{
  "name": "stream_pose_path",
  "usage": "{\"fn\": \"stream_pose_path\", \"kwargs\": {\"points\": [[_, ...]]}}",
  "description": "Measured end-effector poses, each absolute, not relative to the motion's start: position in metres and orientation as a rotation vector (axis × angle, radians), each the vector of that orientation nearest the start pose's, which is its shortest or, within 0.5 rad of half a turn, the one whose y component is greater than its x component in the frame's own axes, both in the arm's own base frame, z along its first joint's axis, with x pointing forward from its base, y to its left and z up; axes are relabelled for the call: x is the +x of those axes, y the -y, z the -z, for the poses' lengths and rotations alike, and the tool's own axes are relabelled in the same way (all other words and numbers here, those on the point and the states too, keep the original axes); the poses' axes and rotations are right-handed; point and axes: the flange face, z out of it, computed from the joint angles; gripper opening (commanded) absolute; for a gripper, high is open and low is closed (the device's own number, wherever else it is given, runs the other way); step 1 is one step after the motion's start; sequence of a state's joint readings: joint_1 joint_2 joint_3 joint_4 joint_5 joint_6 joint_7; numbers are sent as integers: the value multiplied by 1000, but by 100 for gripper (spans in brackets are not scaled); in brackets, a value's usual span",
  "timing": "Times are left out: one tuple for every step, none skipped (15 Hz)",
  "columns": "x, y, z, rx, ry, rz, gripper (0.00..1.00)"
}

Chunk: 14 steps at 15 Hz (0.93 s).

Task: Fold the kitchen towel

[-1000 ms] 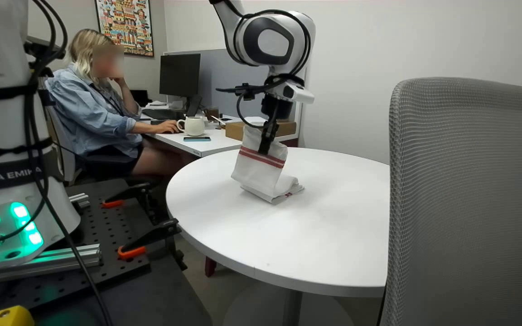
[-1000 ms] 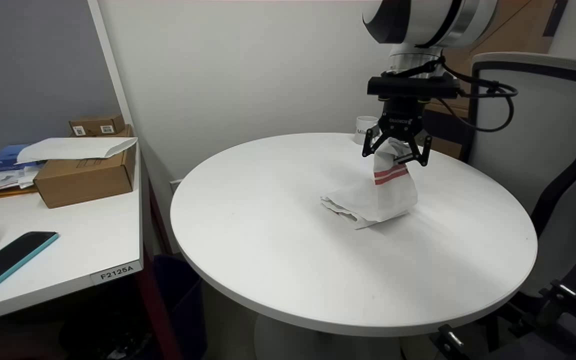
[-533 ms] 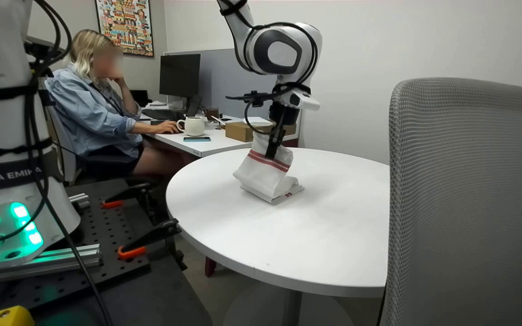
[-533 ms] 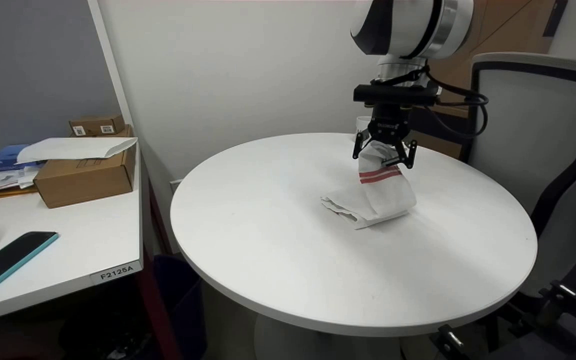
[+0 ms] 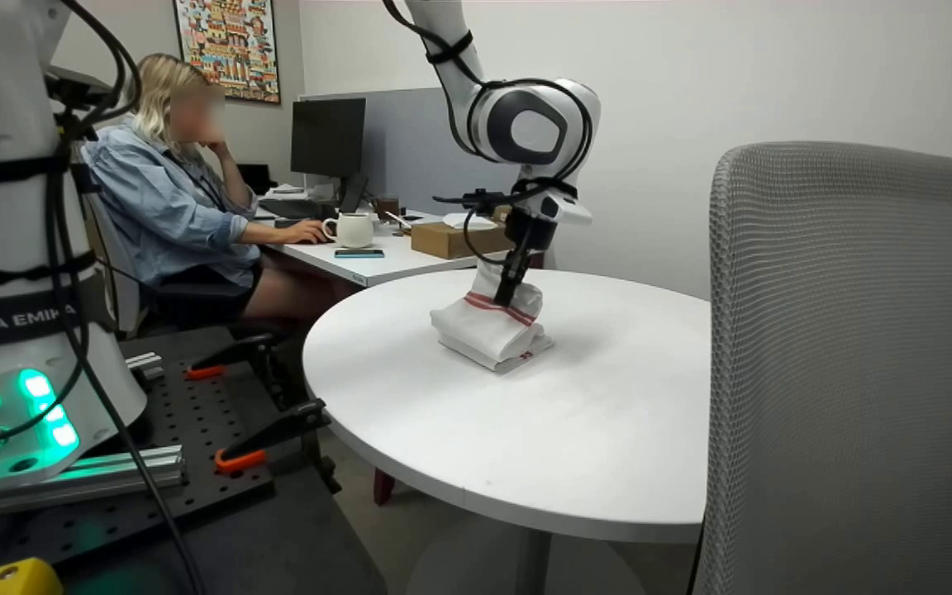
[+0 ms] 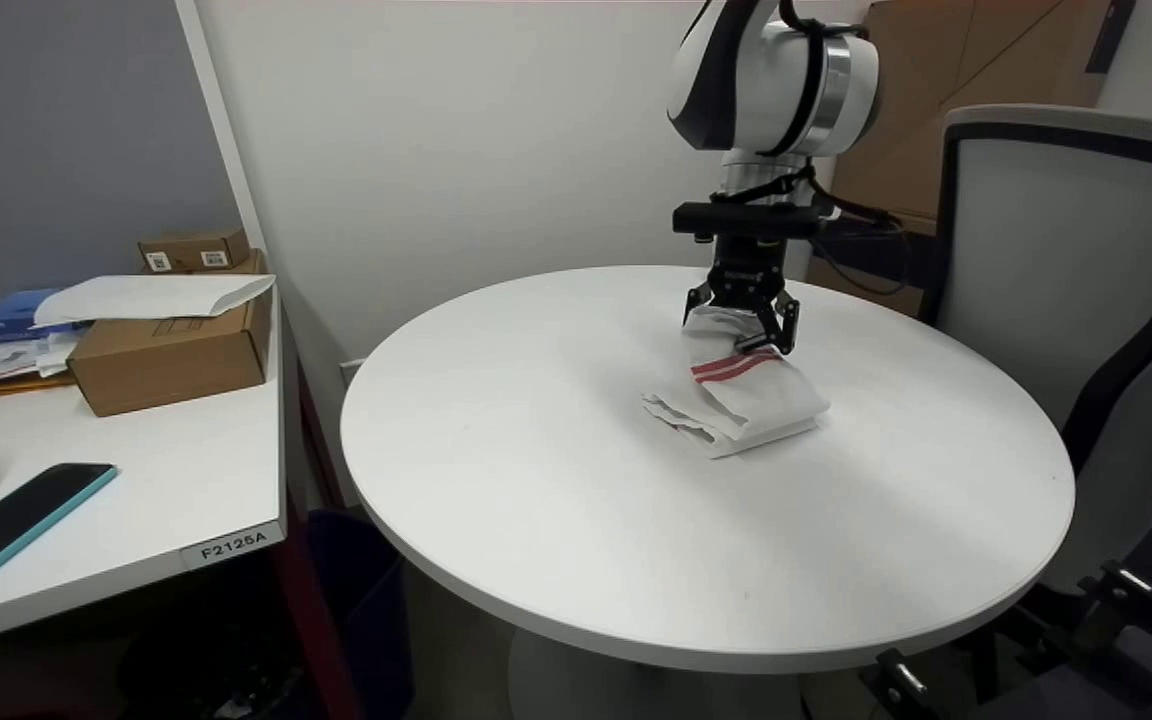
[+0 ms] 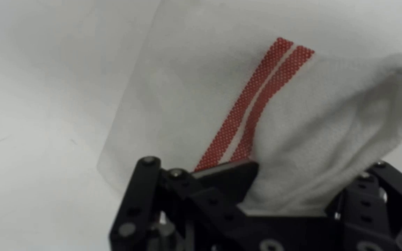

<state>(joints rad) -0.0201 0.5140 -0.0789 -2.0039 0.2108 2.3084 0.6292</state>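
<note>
The fingers [image 7: 236,177] are clamped on a bunched part of the kitchen towel [image 6: 771,395]; in the wrist view one pad shows clearly, while cloth covers the tip of the opposite one. A pair of red stripes [image 7: 291,68] slants across the white weave there and meets the visible pad, and to the right the loose cloth bulges into a rounded fold. In both exterior views the held part rises above the rest of the kitchen towel, which lies in stacked layers on the round white tabletop [image 6: 536,520], well in from the rim.

The Franka Emika arm [image 5: 525,124] reaches down from above, a black strap [image 5: 449,49] round one of its links. A grey mesh office chair [image 5: 856,355] stands beside the tabletop. In an exterior view a white desk [image 5: 393,264] holds a brown cardboard box [image 5: 443,241], a cream mug [image 5: 354,230] and a black monitor [image 5: 327,136]; a person in a blue shirt [image 5: 170,198], face blurred, sits at it. A phone [image 6: 21,520] with a teal edge lies on the desk, whose edge bears a label [image 6: 234,545] reading F2125A.
</note>
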Motion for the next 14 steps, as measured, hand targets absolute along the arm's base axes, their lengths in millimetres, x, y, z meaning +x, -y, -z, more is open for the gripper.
{"fn": "stream_pose_path", "kwargs": {"points": [[584,51,-180,-2787,-1309,-349,0],[587,49,-178,-2790,-1307,-352,0],[590,47,-177,-2792,-1303,-353,0],[593,46,-175,-2794,-1301,-355,0],[595,45,-174,-2795,-1302,-354,0],[597,44,-173,-2794,-1306,-353,0],[598,44,-172,-2793,-1309,-353,0],[600,44,-170,-2792,-1313,-355,0],[601,44,-168,-2791,-1318,-356,0],[602,44,-166,-2789,-1325,-358,0],[603,45,-163,-2787,-1334,-360,0],[604,45,-160,-2785,-1343,-363,0],[605,45,-157,-2783,-1350,-366,0],[606,45,-155,-2781,-1358,-368,0]]}}
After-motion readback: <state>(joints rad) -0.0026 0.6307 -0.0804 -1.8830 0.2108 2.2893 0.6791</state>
